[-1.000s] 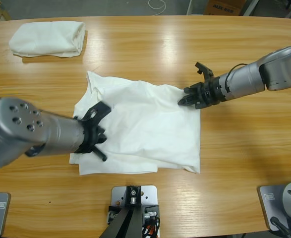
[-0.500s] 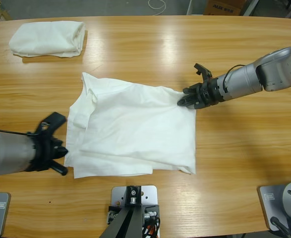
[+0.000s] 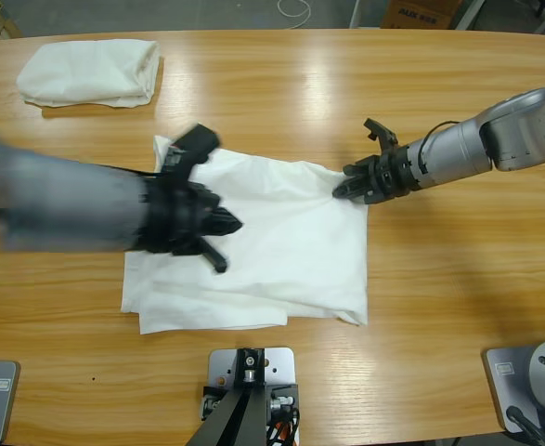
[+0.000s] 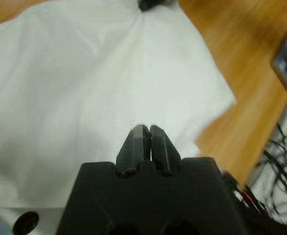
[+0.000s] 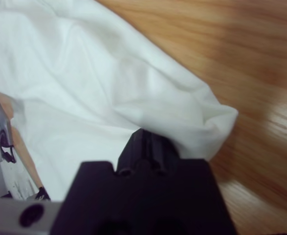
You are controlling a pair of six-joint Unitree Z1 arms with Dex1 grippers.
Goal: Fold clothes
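Note:
A white T-shirt (image 3: 291,246) lies spread and rumpled at the middle of the table. My left gripper (image 3: 227,225) hovers over its left half, jaws shut with no cloth seen between them; the left wrist view shows the left gripper (image 4: 145,128) pointing across the white T-shirt (image 4: 84,73). My right gripper (image 3: 340,190) is shut on the T-shirt's upper right corner. In the right wrist view the T-shirt (image 5: 75,63) bunches over the tips of the right gripper (image 5: 150,136). The left arm hides part of the T-shirt's left side.
A second white T-shirt (image 3: 91,71), folded into a bundle, rests at the table's far left corner. A cardboard box (image 3: 421,11) stands beyond the far edge. Bare wood (image 3: 458,279) stretches to the right of the spread T-shirt.
My left arm pulled back off the T-shirt's left edge, then swung back over its left half. The right gripper has held the same corner, barely moving.

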